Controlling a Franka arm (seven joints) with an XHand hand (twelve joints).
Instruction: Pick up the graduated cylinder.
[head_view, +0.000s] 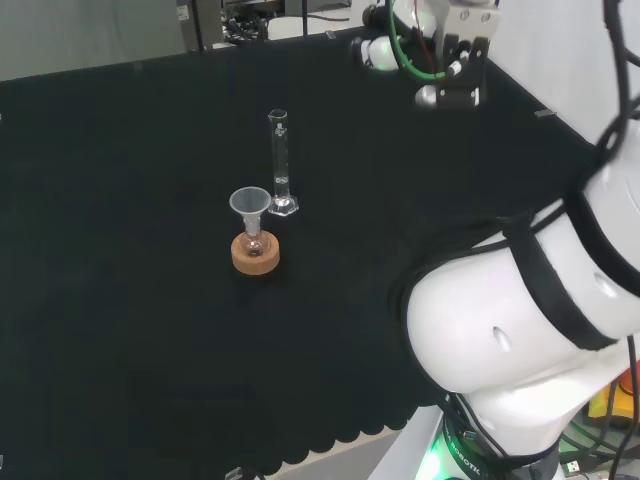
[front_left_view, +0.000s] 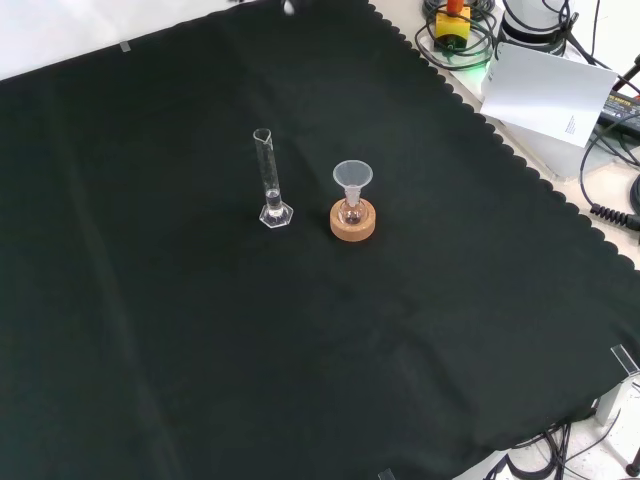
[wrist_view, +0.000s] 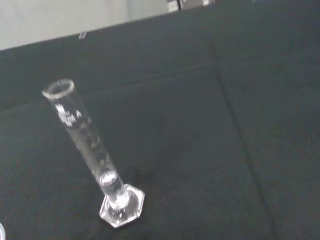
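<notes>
Closest to the wrist camera stands one graduated cylinder (wrist_view: 92, 157), upright on its hexagonal foot, long axis vertical, open mouth upward. It sits mid-cloth on the black surface (front_left_view: 300, 340). One small flask (front_left_view: 351, 212) carrying one funnel (front_left_view: 352, 176) rests in one cork ring (front_left_view: 353, 222) just beside it, apart. The hand is released, not clenched.

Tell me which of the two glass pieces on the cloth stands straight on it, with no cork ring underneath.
The graduated cylinder: a tall narrow tube on its own hexagonal foot. The small flask beside it sits in a cork ring and carries a funnel.
</notes>
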